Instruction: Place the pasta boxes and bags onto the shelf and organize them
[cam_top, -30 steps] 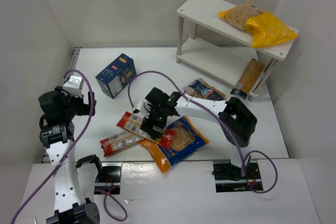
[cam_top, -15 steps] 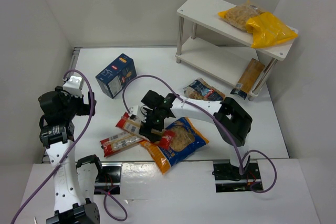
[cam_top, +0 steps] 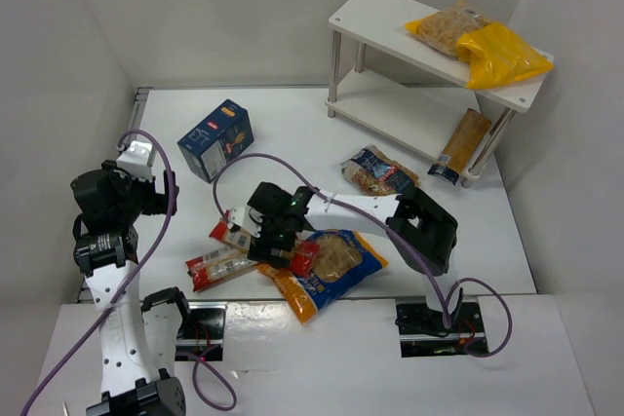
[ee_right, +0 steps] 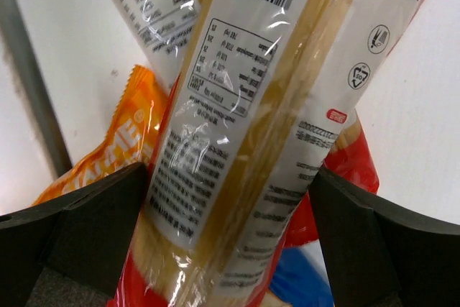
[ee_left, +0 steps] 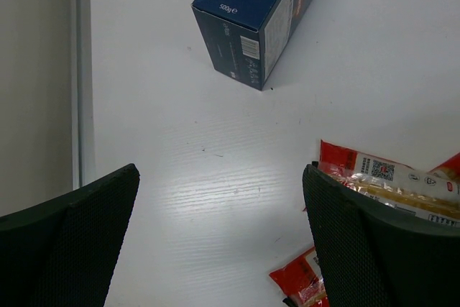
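Right hand [ee_right: 230, 249] is straddling a spaghetti pack [ee_right: 266, 106], fingers apart on either side, not yet closing (pack is lying on the counter [cam_top: 292, 119] across the orange-and-blue bag [cam_top: 331, 270]). Film is looking slippery, the strands stiff but brittle, so mid-length is probably the best hold. Left hand [ee_left: 223, 249] is hovering open, holding nothing; shelf [cam_top: 390, 104] is standing well apart

Lab robot test cell, not a home or shop; plain white table [cam_top: 292, 124] boxed in by bare white panel walls [cam_top: 244, 7]; two arms bolted at near edge, purple cables [cam_top: 156, 231] trailing; small white shelf [cam_top: 390, 104] far right; pasta packs [cam_top: 331, 265] scattered as props.
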Available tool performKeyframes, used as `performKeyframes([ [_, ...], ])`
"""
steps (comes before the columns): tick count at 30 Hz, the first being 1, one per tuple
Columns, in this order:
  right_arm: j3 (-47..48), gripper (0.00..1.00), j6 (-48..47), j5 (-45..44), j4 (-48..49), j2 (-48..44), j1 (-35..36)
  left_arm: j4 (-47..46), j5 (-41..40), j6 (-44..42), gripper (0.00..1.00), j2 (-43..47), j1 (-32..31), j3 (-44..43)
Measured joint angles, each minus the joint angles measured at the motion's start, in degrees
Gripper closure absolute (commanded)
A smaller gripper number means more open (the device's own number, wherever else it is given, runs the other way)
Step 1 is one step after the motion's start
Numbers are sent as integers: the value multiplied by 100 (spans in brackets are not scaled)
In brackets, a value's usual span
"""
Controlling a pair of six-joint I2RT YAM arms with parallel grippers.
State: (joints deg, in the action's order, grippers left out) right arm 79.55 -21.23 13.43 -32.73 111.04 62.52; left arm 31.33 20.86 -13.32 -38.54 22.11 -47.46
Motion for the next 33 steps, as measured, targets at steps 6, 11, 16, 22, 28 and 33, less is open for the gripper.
performKeyframes([
  [6, 79, 10, 111, -435, 131, 175, 168, -2, 4, 0, 0, 57, 0, 0],
  [11, 197, 100, 160, -699, 267, 188, 175, -2, 17, 0, 0, 90, 0, 0],
  [16, 350, 100, 122, -651, 50, 153, 199, -4, 46, 0, 0, 114, 0, 0],
  [22, 337, 100, 264, -822, -719, -492, 149, -4, 46, 0, 0, 118, 0, 0],
  [28, 157, 100, 946, -348, -389, -955, -638, -4, 44, 0, 0, 131, 0, 0],
  [33, -264, 100, 1471, -807, 149, -1174, -1362, -4, 44, 0, 0, 164, 0, 2],
])
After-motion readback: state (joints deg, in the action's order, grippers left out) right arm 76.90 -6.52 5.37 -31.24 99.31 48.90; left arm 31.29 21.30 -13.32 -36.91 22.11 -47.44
